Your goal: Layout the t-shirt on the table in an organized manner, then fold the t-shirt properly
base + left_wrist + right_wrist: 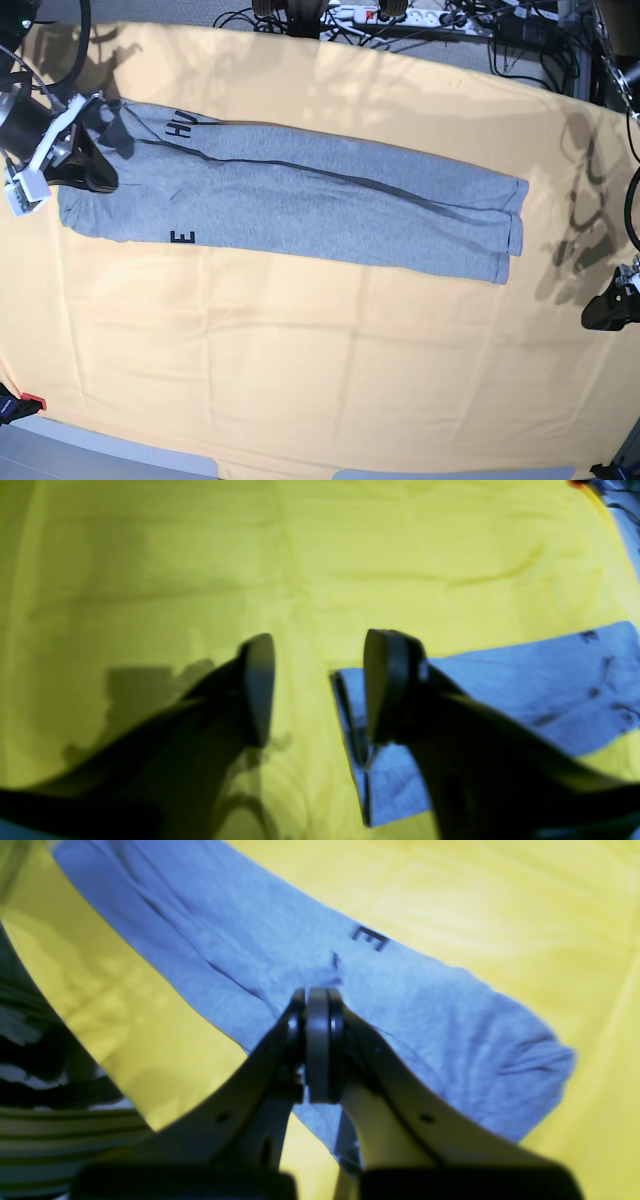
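The grey t-shirt (pixel 300 205) lies folded into a long narrow strip across the back half of the yellow-orange table (pixel 320 350), with black letters at its left end. My right gripper (pixel 85 165) sits over that left end. In the right wrist view its jaws (pixel 318 995) are nearly closed above the t-shirt (pixel 425 1005), and the creases in the cloth run toward the tips. My left gripper (pixel 320 687) is open above the bare table (pixel 150 555), just off the strip's other end (pixel 525 680). In the base view it (pixel 603 310) hangs near the table's right edge.
Cables and a power strip (pixel 400 15) run along the table's far edge. A small red and blue item (pixel 25 404) sits at the front left corner. Arm shadows fall on the table at right (pixel 585 230).
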